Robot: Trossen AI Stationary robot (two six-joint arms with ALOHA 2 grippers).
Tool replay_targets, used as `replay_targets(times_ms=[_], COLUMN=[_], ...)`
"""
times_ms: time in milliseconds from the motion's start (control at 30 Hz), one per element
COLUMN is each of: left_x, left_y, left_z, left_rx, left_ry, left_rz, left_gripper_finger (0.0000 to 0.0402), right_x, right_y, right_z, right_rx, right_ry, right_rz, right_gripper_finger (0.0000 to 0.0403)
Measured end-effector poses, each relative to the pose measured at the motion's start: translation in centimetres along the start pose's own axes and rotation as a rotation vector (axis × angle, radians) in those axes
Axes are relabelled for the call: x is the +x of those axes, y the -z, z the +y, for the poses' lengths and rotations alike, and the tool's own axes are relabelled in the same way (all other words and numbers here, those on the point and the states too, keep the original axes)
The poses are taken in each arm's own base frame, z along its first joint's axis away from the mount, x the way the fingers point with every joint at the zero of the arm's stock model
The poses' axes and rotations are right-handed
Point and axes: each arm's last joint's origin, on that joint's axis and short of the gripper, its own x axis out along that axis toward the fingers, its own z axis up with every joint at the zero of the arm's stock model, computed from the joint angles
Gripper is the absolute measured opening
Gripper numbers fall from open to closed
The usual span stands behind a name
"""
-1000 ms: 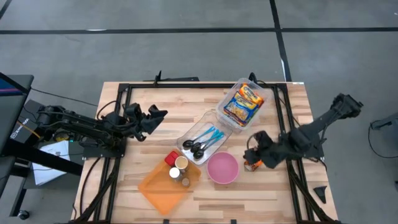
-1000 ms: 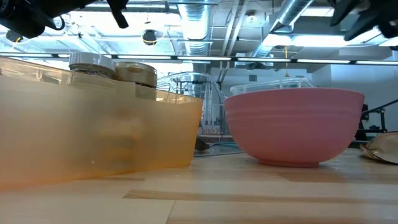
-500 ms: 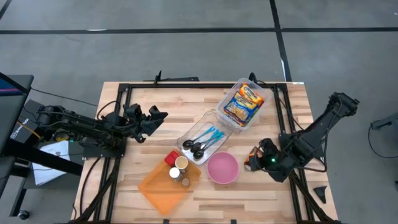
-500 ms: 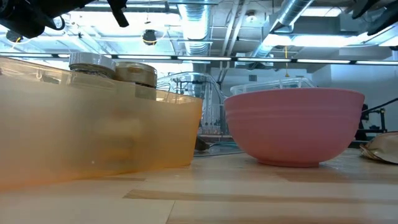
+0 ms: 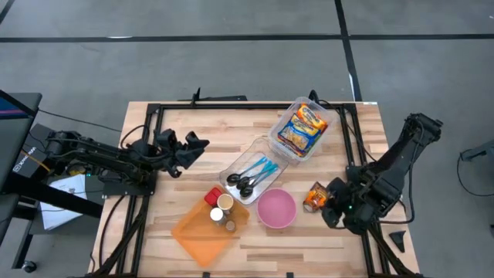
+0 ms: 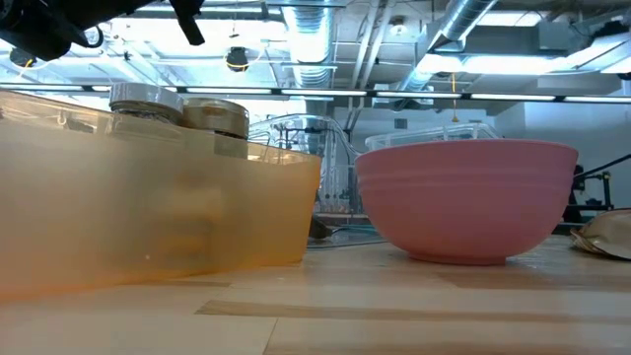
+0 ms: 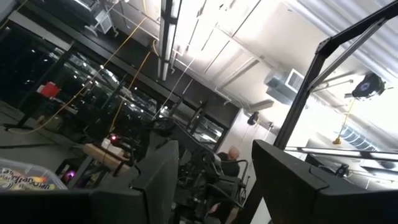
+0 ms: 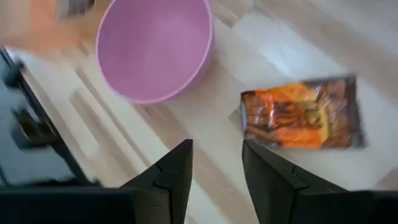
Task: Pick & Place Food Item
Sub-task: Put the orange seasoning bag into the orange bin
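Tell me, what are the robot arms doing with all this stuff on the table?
The right gripper is open and empty, near the table's right edge. An orange snack packet lies flat on the wood beside the pink bowl, touching neither the bowl nor the gripper. The left arm waits at the table's left side, its gripper open above the wood. Other snacks sit in a clear container, and spoons lie in a tray.

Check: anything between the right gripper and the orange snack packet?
Nothing. In the right wrist view only bare table separates the open right gripper from the snack packet; the pink bowl sits off to one side.
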Motion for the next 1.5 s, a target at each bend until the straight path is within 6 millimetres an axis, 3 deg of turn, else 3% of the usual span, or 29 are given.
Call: replay_targets(times_ms=[267, 567, 867, 1133, 1333, 1500], left_x=[0.0, 0.0, 0.0, 0.0, 0.0, 0.0], left_y=[0.3, 0.3, 0.3, 0.3, 0.2, 0.2], left_z=[0.2, 0.2, 0.2, 0.2, 0.2, 0.2], left_rx=[0.005, 0.005, 0.002, -0.006, -0.004, -0.005], left_ry=[-0.018, -0.018, -0.02, -0.029, -0.033, -0.032], left_rz=[0.031, 0.031, 0.026, 0.02, 0.018, 0.018], left_gripper_finger=[0.0199, 0.0199, 0.0199, 0.0199, 0.0199, 0.0199], right_x=[0.3, 3.3, 6.8, 7.4, 8.4, 8.9], right_y=[0.1, 1.6, 3.5, 4.2, 5.4, 5.6], right_z=[-0.4, 0.1, 0.5, 0.4, 0.0, -1.4], right_rx=[-0.367, -0.653, -0.677, -0.556, -0.689, -0.765], right_ry=[0.062, 0.262, 0.428, 0.449, 0.354, 0.412], right_rz=[0.003, 0.042, 0.094, 0.106, 0.104, 0.12], right_gripper_finger=[0.0136, 0.0136, 0.0136, 0.0136, 0.0136, 0.0136])
